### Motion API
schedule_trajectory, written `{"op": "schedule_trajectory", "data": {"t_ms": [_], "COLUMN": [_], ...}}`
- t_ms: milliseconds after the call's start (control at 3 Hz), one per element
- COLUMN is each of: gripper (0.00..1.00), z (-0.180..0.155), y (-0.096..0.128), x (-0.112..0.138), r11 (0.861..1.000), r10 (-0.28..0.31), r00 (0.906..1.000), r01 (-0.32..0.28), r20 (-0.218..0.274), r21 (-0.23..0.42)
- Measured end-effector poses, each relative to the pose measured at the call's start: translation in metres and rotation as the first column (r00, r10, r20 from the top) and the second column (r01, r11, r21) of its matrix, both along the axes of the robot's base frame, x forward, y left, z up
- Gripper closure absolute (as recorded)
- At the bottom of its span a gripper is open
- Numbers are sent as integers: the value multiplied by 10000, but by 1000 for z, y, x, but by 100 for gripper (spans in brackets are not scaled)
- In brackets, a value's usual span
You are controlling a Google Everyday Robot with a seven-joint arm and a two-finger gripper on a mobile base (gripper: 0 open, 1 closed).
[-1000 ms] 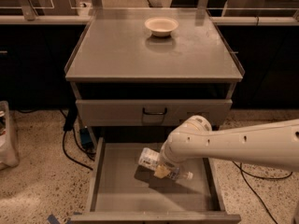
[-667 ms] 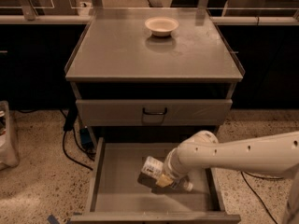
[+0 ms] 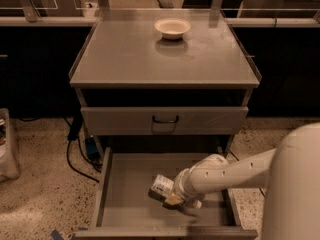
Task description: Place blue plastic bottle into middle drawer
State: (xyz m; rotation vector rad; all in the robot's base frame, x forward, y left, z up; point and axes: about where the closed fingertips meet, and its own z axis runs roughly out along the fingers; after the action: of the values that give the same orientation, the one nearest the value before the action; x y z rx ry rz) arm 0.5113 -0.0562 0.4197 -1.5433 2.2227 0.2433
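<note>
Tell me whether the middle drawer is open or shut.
Open. The middle drawer is pulled out with its grey floor showing, and the gripper is down inside it, right at the blue plastic bottle.

A: Gripper [image 3: 176,200], where?
B: Low in the middle drawer [image 3: 130,194], right of centre, at the blue plastic bottle [image 3: 162,184]. Mostly tucked behind the wrist, so can't read the grip.
A: Bottle whole?
B: No. Label end and far end show, the middle is hidden by the gripper.
A: Arm?
B: Arm [image 3: 235,171] is cut off by the right & bottom edges. It covers part of the drawer's right wall + floor.
A: Anything else?
B: Pale thing [image 3: 7,149] at the left edge is cut off, can't ID. Small blue item [image 3: 91,147] by the cable [image 3: 72,156] is too small to tell.
</note>
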Motion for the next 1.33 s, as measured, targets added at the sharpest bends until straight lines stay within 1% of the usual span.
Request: {"op": "schedule_trajectory", "data": {"t_ms": [333, 667, 1000, 1333], "gripper": [100, 100, 100, 84], "z": [-21, -35, -35, -35], "y": [3, 9, 12, 12], "x": [11, 15, 16, 16], "r11": [9979, 9945, 9941, 9941], "r10": [-214, -424, -539, -538], "r00": [9995, 9979, 9971, 9971], "r01": [199, 375, 485, 485], "r20": [-231, -484, -533, -533], "r21": [-613, -975, -973, -973]}}
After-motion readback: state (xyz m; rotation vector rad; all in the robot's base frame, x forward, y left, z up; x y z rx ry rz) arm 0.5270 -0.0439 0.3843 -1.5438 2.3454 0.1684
